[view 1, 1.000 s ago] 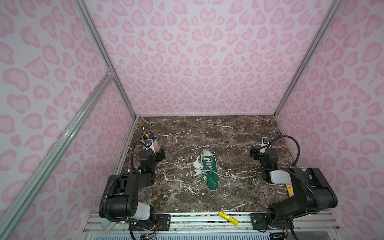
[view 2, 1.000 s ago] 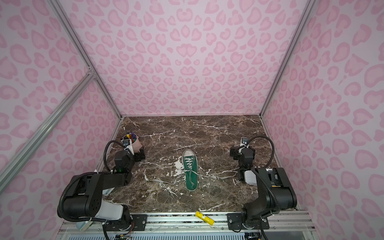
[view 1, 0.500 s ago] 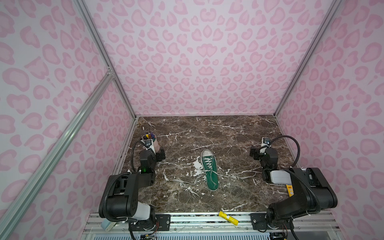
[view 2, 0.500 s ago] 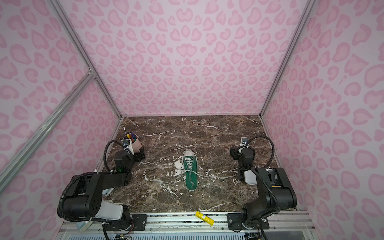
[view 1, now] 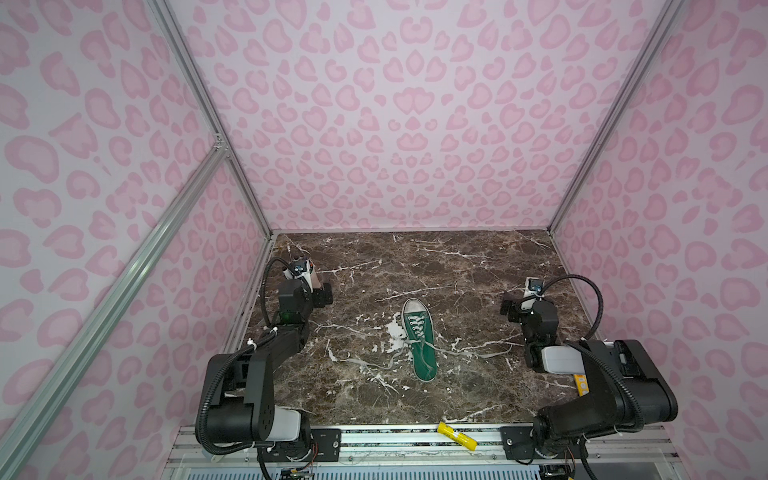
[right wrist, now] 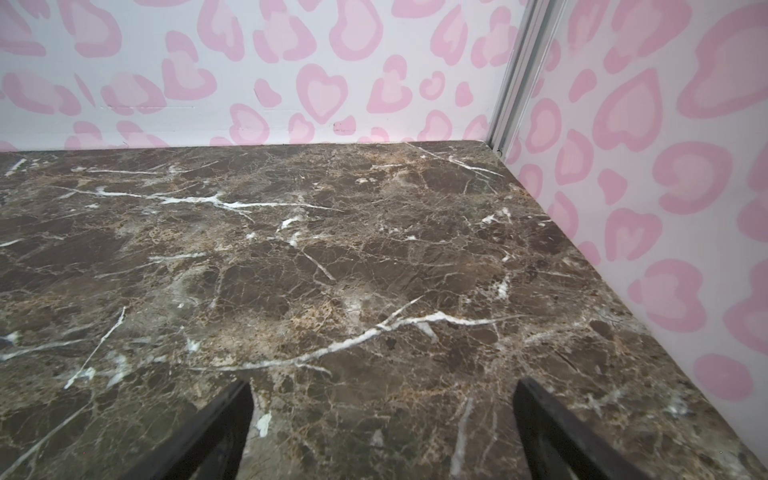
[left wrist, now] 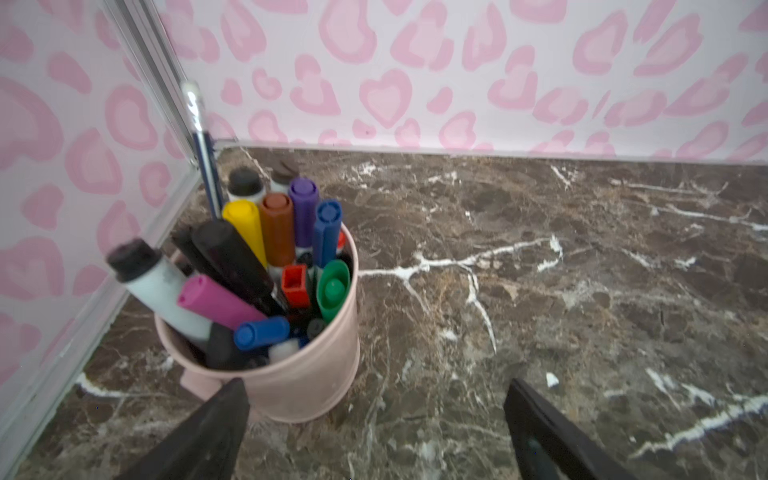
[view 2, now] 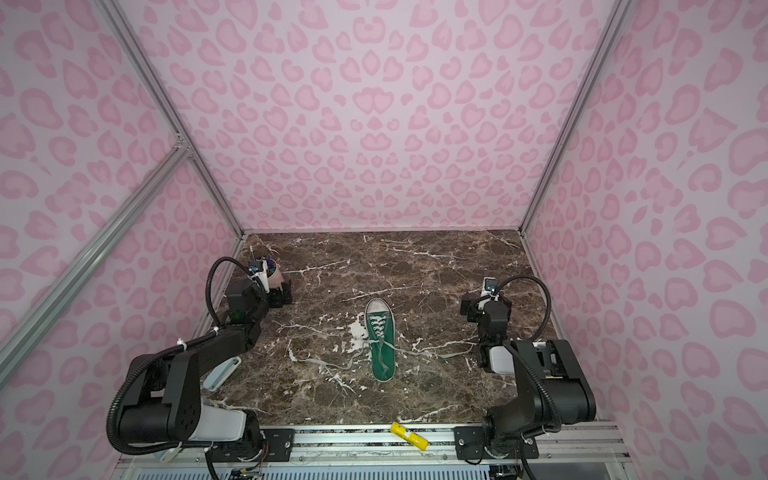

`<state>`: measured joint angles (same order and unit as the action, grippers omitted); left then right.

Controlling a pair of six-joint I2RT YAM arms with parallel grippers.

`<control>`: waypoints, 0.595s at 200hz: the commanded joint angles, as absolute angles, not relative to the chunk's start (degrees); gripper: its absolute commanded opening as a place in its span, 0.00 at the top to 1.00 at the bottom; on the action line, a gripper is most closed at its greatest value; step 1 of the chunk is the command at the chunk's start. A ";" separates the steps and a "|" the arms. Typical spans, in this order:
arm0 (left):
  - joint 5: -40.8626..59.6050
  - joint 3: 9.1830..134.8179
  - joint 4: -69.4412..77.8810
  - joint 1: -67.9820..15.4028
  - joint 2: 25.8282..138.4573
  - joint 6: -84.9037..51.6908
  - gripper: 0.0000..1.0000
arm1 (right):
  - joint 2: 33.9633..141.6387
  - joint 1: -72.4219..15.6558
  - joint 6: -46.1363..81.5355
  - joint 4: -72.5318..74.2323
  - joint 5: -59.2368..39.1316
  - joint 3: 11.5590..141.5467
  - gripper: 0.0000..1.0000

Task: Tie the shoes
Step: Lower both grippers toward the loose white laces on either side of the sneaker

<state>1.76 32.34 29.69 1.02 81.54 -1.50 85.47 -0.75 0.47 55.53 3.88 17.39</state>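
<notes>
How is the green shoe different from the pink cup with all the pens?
The shoe is green with a white toe; the cup is pink. The shoe lies flat in the middle of the table; the cup stands upright near the far left corner. The shoe has loose laces trailing out on both sides; the cup is stuffed with coloured markers. Both rest on the marble table, and nothing holds either one.

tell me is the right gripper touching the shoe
Apart. Both top views show the right gripper off to the side of the shoe, with bare table between them; the right wrist view shows only table between its jaws.
</notes>
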 commanded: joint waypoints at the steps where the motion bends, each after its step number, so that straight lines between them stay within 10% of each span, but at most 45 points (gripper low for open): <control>1: 2.99 32.32 27.20 0.97 80.28 -1.47 0.02 | 84.13 -1.03 -0.68 56.21 2.39 17.38 0.00; 60: 0.22 32.83 18.30 -0.08 70.98 -6.01 0.02 | 71.80 -5.27 -0.43 36.82 8.89 22.50 0.00; 119: -3.22 39.35 -11.42 -1.14 61.35 -18.56 0.01 | 61.99 -13.99 24.93 -15.42 16.60 40.77 0.00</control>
<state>-1.54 36.64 4.71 -0.89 63.33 -11.00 63.05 -11.49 10.17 13.56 13.02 35.59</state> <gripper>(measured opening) 0.985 0.997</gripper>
